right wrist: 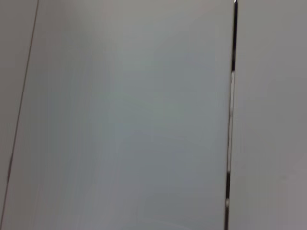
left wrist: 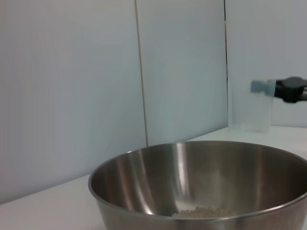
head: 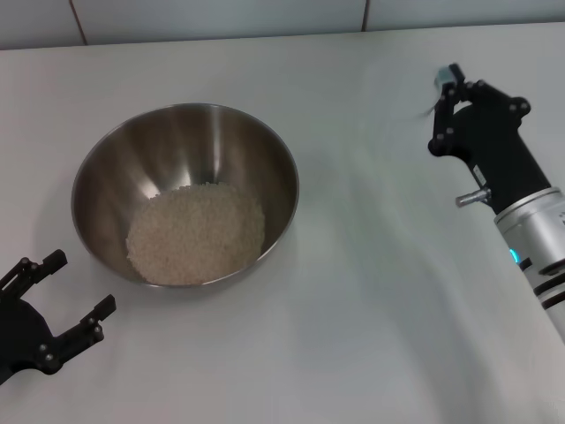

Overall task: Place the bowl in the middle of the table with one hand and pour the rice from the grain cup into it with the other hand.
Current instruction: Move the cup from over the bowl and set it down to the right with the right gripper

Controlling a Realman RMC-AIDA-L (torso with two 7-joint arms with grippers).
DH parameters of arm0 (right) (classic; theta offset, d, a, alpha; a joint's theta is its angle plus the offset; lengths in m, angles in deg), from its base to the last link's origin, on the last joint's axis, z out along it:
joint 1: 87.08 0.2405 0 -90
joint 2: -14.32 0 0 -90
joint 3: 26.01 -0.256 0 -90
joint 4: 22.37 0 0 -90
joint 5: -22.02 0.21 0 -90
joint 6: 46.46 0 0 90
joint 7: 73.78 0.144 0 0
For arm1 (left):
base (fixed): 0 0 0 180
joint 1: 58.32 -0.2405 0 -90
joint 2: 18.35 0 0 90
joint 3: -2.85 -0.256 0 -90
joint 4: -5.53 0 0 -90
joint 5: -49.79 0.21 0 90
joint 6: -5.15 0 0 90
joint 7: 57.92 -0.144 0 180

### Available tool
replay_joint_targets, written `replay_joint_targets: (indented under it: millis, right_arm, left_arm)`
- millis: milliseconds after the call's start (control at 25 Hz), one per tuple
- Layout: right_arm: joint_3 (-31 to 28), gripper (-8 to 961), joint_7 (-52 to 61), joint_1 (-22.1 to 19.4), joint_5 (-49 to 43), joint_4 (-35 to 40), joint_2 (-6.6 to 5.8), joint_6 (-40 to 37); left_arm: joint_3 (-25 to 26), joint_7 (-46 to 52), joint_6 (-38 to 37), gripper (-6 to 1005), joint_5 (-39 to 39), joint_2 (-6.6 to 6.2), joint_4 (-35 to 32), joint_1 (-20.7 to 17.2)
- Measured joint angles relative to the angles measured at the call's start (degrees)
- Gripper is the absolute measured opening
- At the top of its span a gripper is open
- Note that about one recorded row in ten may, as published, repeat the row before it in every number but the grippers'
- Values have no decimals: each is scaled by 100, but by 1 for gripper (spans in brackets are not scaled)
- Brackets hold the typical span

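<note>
The steel bowl (head: 106,155) stands on the white table (head: 371,309), left of its middle, with a heap of rice (head: 196,231) inside. My left gripper (head: 81,283) is open and empty just in front of the bowl at the near left. The left wrist view looks over the bowl (left wrist: 144,182) and a few grains of rice (left wrist: 201,212). Behind it the clear grain cup (left wrist: 249,112) stands upright and looks empty, with my right gripper (left wrist: 271,88) at its rim. In the head view the right gripper (head: 444,97) is at the far right; the cup barely shows there.
A pale panelled wall (head: 221,18) runs along the table's far edge. The right wrist view shows only wall panels with a dark seam (right wrist: 231,120). Bare tabletop lies between the bowl and the right arm.
</note>
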Motion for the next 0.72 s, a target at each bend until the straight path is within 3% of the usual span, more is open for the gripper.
replay_joint_targets:
  millis: [440,720]
  right_arm:
    - [119,19,45,393,-53,100,1,1289]
    - [255,19,45,528,-62,174,0,1517]
  left_arm:
    - [20,4,0,843,11,0,0,-12]
    - [19,-4,1,843,10,0,17,-18]
